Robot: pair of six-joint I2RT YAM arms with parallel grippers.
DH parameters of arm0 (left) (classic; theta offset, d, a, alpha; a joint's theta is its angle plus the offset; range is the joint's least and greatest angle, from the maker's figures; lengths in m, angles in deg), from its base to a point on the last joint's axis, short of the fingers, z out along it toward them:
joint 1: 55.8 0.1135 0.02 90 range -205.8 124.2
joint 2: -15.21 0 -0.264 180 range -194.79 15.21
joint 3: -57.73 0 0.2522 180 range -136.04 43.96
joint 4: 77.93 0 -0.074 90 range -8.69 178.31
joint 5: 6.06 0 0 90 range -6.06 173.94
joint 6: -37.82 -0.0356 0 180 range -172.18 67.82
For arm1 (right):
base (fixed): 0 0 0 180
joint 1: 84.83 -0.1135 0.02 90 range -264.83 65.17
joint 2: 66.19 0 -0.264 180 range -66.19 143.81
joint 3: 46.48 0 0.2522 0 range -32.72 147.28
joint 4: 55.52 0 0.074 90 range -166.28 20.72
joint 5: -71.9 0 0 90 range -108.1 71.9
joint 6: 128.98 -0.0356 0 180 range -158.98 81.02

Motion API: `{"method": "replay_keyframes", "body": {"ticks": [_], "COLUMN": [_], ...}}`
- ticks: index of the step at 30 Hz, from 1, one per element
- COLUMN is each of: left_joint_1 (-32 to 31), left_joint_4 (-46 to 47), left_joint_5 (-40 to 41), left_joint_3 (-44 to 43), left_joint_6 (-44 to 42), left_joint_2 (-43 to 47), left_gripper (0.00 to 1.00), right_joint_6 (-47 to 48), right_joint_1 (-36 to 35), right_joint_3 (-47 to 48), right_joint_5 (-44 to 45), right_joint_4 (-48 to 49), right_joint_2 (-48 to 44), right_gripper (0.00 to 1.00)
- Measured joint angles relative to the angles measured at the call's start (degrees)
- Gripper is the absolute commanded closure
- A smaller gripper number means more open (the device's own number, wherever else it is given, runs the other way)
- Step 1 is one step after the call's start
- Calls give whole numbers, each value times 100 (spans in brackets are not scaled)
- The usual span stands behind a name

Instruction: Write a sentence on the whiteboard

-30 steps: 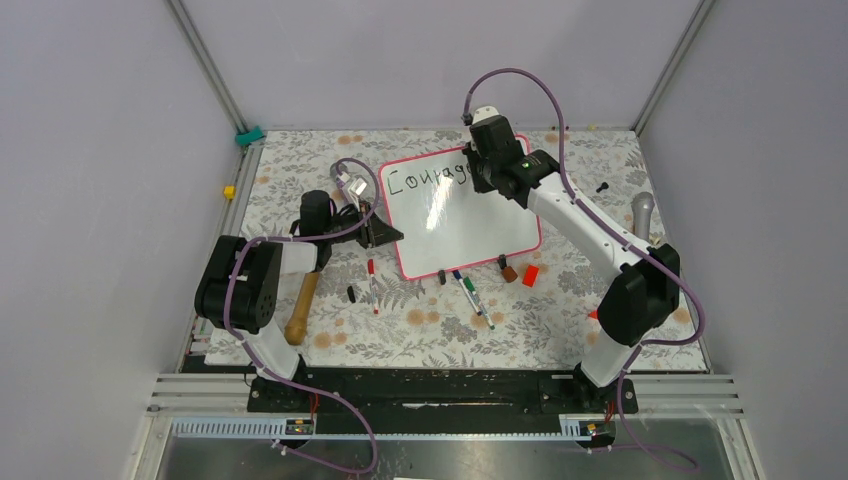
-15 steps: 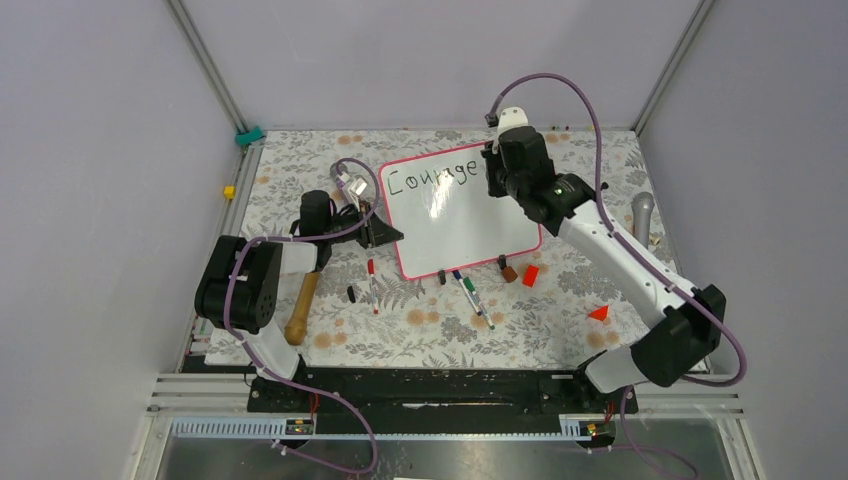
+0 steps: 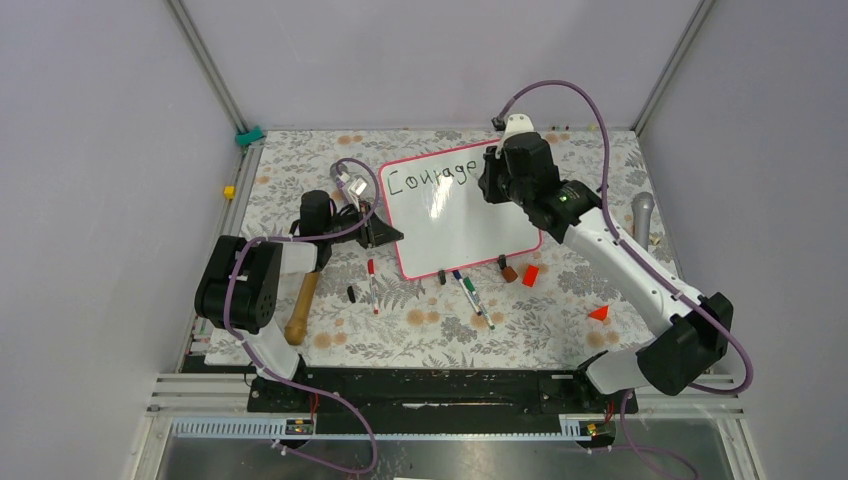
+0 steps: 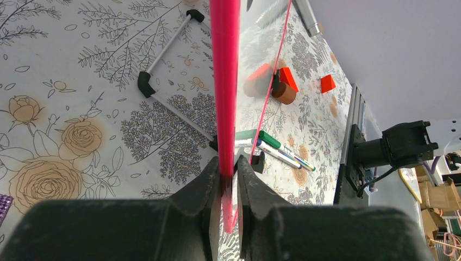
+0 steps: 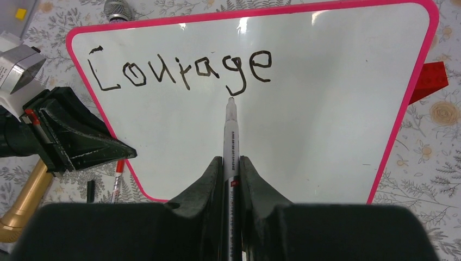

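The right gripper (image 5: 231,162) pinches a marker (image 5: 230,128), tip just under the sentence (image 5: 182,72). The left gripper (image 4: 228,166) clamps the whiteboard (image 5: 318,136) frame. Its 1 black word reads "Courage".

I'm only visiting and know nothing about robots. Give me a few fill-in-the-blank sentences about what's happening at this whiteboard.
1. The one word on the whiteboard reads ____.
2. The right gripper is shut on a marker, whose tip sits just below the letter ____.
3. The left gripper is shut on the whiteboard's frame, whose colour is ____.

Missing words: Courage; g; pink.
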Motion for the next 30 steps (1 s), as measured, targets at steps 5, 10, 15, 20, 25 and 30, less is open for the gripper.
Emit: {"method": "replay_keyframes", "body": {"ticks": [5, 10, 15, 20, 25, 30], "left_joint_1": [0, 0, 7, 11, 22, 44], "left_joint_4": [0, 0, 0, 0, 0, 48], "left_joint_5": [0, 0, 2, 0, -4, -39], "left_joint_3": [0, 0, 2, 2, 2, 0], "left_joint_6": [0, 0, 4, 20, 59, 122], "left_joint_2": [0, -2, 0, -2, -2, -61], "left_gripper": [100, 100, 100, 100, 100, 100], "right_joint_6": [-289, -612, -662, -938, -1755, -2157], "right_joint_1": [0, 0, 0, 0, 4, 4], "right_joint_3": [0, -321, -483, -433, -291, -144], "right_joint_5": [2, 212, 424, 837, 1639, 2046], "right_joint_4": [-227, -354, -638, -1158, -1755, -2129], "right_joint_2": [-66, -450, -765, -750, -682, -656], "right_gripper": [100, 100, 100, 100, 100, 100]}}
